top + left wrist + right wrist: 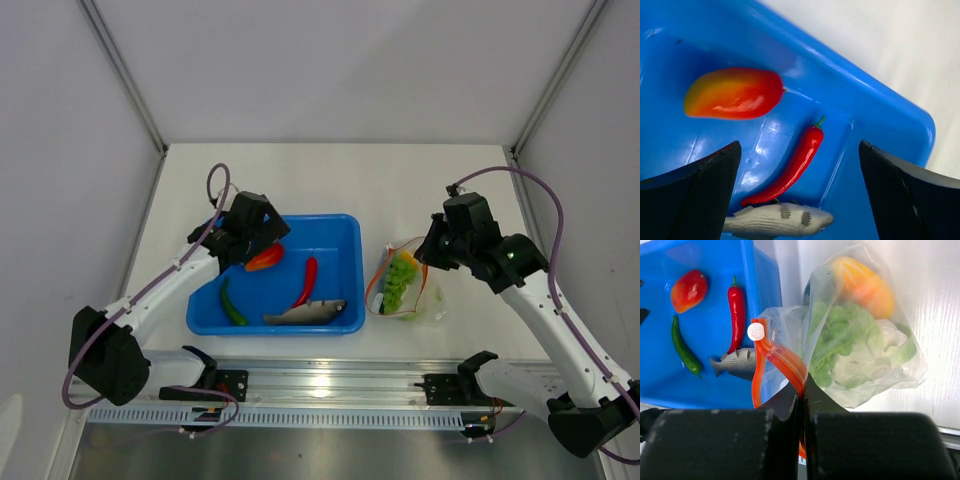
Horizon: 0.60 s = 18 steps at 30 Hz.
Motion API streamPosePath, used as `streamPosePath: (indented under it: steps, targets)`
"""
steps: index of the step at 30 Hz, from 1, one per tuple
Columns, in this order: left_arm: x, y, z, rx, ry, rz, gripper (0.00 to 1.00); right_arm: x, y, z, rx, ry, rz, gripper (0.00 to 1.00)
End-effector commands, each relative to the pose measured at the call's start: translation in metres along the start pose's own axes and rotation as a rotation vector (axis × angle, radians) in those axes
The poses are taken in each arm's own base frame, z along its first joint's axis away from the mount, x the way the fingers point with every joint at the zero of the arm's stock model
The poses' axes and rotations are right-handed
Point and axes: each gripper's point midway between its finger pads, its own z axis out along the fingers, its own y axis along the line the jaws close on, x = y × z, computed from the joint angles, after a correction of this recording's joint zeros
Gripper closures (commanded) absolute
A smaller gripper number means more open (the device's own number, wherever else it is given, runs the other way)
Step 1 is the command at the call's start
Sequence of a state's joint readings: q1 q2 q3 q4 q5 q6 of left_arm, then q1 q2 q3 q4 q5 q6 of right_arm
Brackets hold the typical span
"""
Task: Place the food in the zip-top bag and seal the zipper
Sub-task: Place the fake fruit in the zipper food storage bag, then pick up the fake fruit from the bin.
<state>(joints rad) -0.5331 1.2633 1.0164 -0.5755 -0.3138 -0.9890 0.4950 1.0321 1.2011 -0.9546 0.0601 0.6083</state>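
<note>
Loading step: left claw (799,145), spread, must close on glossy red-yellow toy mango (732,93); right claw (802,390) clamps red-orange zipper (780,357) of crinkly clear plastic bag (865,340).

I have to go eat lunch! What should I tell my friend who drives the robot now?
Left claw: open, holding nothing, over the blue tray, above the mango.
Right claw: shut on the mouth of the zip-top bag, by the zipper.
Done, in the bag: green grapes, cauliflower, an orange-yellow toy.
In the tray: mango, red chili, grey fish, green pepper.
Left to do: bag those four, then seal the zipper, which is open.
</note>
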Motion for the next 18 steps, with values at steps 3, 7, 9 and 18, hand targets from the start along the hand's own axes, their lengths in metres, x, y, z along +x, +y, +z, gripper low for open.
streamPosePath:
  steps: [3,7,9,18]
  targets:
    - [-0.002,0.036,0.017,-0.16,0.013,-0.282,0.01,-0.01,0.003,-0.004,-0.02,-0.048,-0.007,1.0]
    - [-0.004,0.048,0.025,-0.279,-0.014,-0.485,0.0,-0.011,0.002,-0.006,-0.015,-0.054,-0.006,1.0]
    - [-0.002,0.052,0.03,-0.327,-0.016,-0.576,0.01,-0.011,0.002,-0.007,-0.017,-0.056,-0.005,1.0]
    - [0.01,0.072,0.047,-0.454,-0.044,-0.851,0.01,-0.009,0.001,-0.008,-0.017,-0.055,-0.007,1.0]
